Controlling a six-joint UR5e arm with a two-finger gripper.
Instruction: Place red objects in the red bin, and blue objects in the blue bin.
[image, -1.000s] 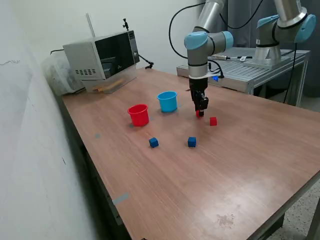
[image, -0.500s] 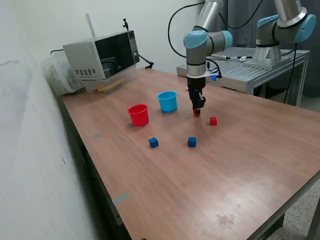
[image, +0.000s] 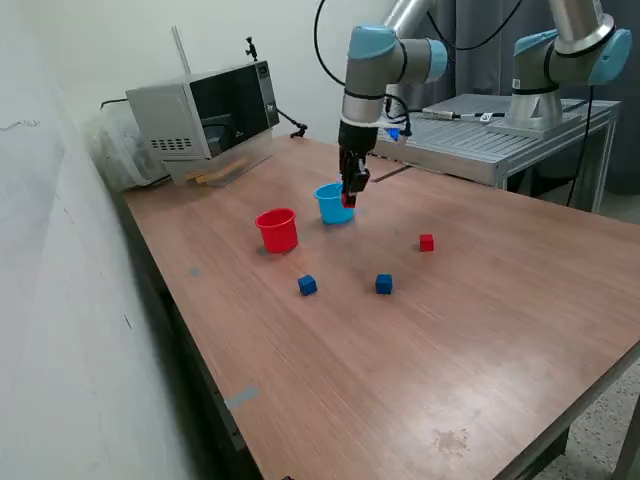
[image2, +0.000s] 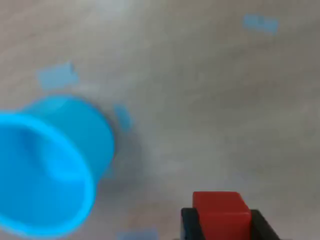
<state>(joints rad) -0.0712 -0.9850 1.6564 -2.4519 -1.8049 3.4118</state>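
Observation:
My gripper (image: 348, 198) is shut on a small red cube (image2: 221, 216), held in the air beside the light blue cup (image: 334, 204); the wrist view shows that cup (image2: 47, 165) beside the held cube, blurred. The red cup (image: 277, 230) stands on the table to the exterior view's left of the blue cup. A second red cube (image: 427, 242) lies on the table to the exterior view's right. Two dark blue cubes (image: 307, 286) (image: 384, 284) lie nearer the front of the table.
A microwave (image: 205, 108) stands at the table's back corner on the exterior view's left. A second robot arm (image: 560, 60) stands on a metal bench (image: 500, 140) at the back on the exterior view's right. A wall runs along the exterior view's left.
My gripper has lifted the red cube off the table and carried it toward the exterior view's left, from beside the other red cube to beside the light blue cup.

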